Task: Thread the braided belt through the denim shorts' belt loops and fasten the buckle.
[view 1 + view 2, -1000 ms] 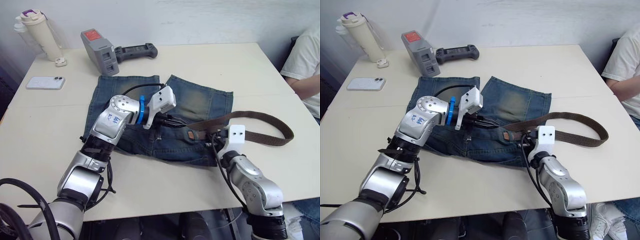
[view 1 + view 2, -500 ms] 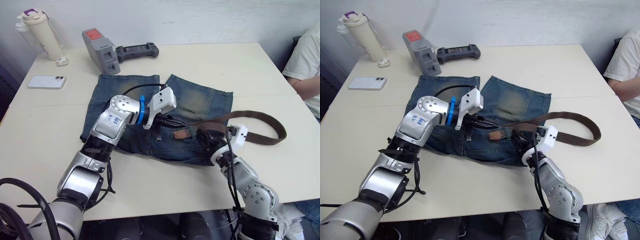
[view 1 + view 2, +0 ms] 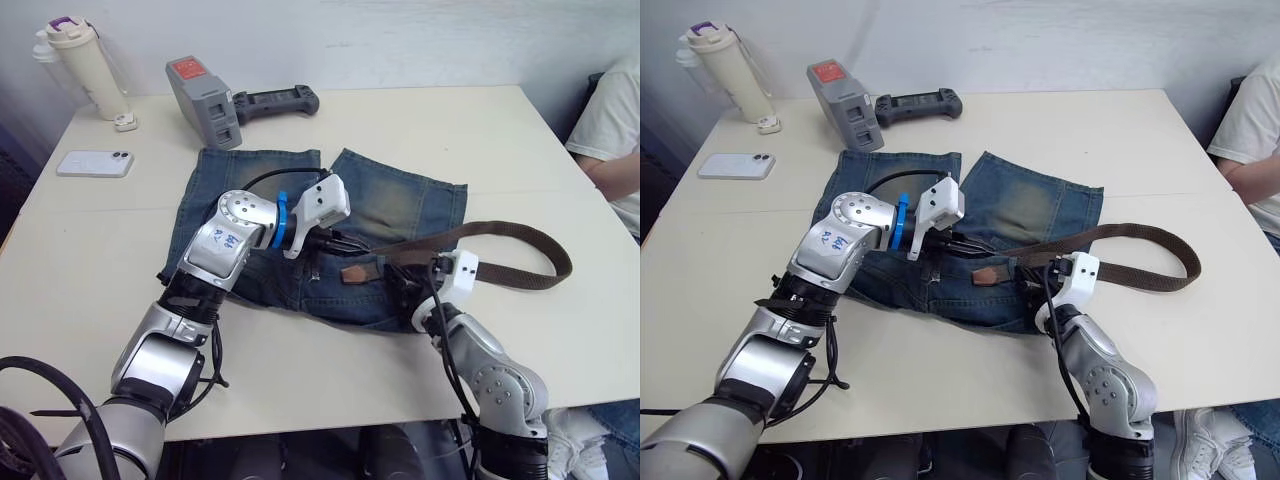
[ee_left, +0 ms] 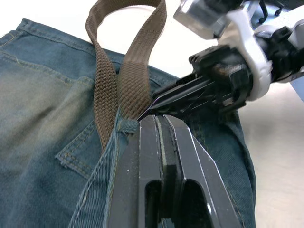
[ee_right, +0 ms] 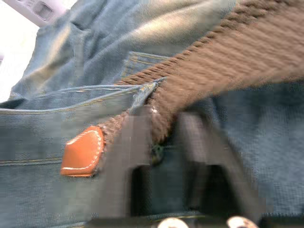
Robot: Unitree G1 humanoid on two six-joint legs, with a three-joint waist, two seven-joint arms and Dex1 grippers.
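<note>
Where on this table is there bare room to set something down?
Bare table lies between the controller and the person's sleeve, also along the near edge left of the left gripper. Crowded: the denim shorts and the braided belt.

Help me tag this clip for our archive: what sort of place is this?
Probably an office or lab room rather than a home: a plain pale table against a bare wall, holding a phone, a drink bottle, a grey battery pack and a handheld controller, with a seated person alongside.

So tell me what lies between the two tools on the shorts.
In the left eye view, the braided belt's tan leather tip lies on the denim shorts, between the left tool and right tool.
</note>
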